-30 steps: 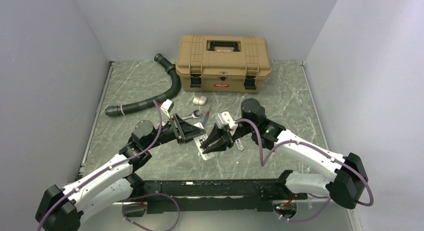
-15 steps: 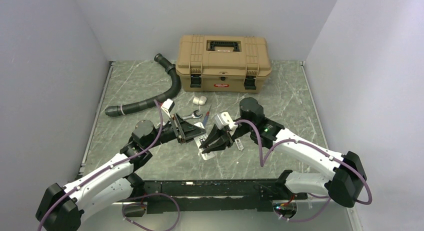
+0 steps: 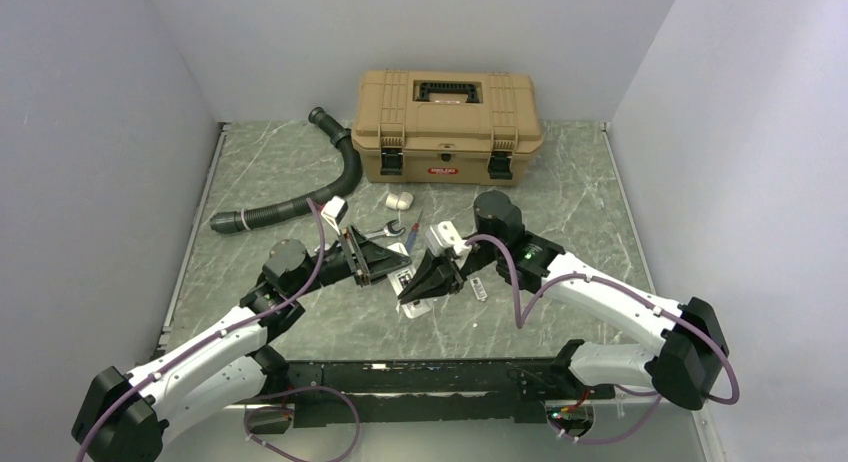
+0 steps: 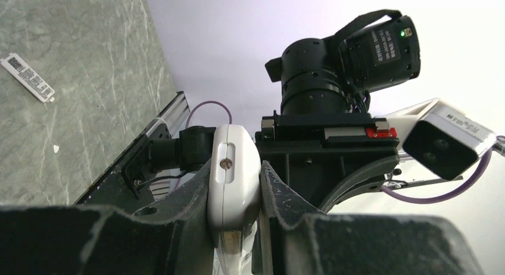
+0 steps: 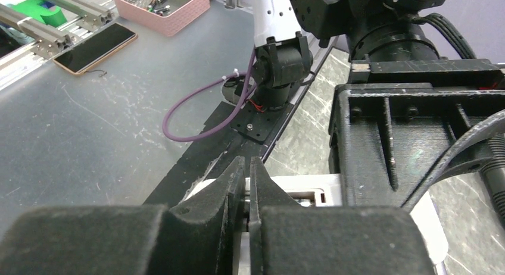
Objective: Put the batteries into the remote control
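Near the middle of the green marbled table (image 3: pixel 580 182), the two grippers meet at the remote control (image 4: pixel 233 168). The left gripper (image 4: pixel 236 194) has its fingers pressed on both sides of the white handset, which stands on edge between them. In the left wrist view a small screw shows in its narrow side. The right gripper (image 5: pixel 247 180) comes from the right, and its fingertips are nearly together, with only a thin slit between them. They point sideways at the remote just in front of them. If something small is pinched in the slit, I cannot tell.

On the table to the right of the grippers lies a white strip (image 4: pixel 27 77) with rows of black print, too small to read. At the far side stands a tan toolbox (image 3: pixel 445 112) with a black handle and two black latches. It has a red label (image 3: pixel 441 169) on the front with white writing, also not readable. A black ribbed hose (image 3: pixel 320 187) curves away from the left of the toolbox. Between the toolbox and the grippers lie a stubby white cylinder (image 3: pixel 400 199) and a small wrench (image 3: pixel 380 230). A green light (image 4: pixel 405 32) shines on the right arm's wrist.
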You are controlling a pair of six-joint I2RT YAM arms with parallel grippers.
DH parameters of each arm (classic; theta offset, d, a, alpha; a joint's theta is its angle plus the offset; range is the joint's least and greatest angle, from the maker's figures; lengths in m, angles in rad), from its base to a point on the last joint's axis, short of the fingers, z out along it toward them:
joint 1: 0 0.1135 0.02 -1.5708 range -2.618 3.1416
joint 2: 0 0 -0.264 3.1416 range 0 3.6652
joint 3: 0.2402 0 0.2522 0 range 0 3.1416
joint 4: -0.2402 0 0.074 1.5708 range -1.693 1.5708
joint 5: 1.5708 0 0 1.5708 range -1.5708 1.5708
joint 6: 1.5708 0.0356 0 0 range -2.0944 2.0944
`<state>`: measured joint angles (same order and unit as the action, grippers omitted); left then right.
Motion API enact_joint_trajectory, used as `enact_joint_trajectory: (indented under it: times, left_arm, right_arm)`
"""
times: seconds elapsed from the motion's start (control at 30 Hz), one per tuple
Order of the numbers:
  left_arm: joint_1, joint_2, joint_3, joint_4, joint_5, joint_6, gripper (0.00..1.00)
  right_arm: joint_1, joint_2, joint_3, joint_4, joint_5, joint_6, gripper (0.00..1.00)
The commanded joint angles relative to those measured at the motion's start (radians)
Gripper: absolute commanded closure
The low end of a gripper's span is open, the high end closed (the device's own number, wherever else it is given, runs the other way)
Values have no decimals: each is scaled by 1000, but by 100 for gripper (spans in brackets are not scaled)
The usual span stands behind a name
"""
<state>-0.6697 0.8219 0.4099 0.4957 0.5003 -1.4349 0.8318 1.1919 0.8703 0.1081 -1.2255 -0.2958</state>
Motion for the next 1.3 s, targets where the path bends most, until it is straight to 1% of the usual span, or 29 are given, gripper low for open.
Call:
enact_joint_trajectory:
  times: [0.0,0.07,0.13,0.27,0.4,0.5,0.63,0.7,0.87,0.97,1.1,1.27]
  left_arm:
    - [-12,-39,53,158,57,-64,100]
    - [-12,-40,53,159,58,-64,100]
    - [-11,-40,55,158,59,-62,100]
    - [-12,-40,59,152,58,-56,100]
    - [-11,-36,59,145,58,-50,100]
    - [-12,-30,63,131,61,-36,100]
    - [-11,-41,75,57,48,26,100]
    - [-12,-47,78,11,35,59,100]
    - [-11,-58,66,-42,10,122,100]
    - [-11,-65,52,-47,-6,157,100]
    - [-11,-77,45,-62,-26,218,100]
    - [-11,-104,91,-155,-46,337,100]
  right_arm:
    - [-14,52,32,-62,44,-32,93]
    - [-14,64,45,-84,41,-32,95]
    - [-15,72,54,-101,36,-31,95]
    - [-14,84,65,-143,27,-27,90]
    - [-13,84,68,-143,20,-14,87]
    - [-14,71,76,-115,8,26,85]
    - [-13,30,92,-21,10,104,81]
    - [-13,6,94,31,16,157,77]
    - [-14,-83,67,174,40,265,71]
    - [-14,-145,28,223,130,333,68]
    - [-15,-230,-17,222,318,396,63]
    - [-14,-320,-68,169,541,484,51]
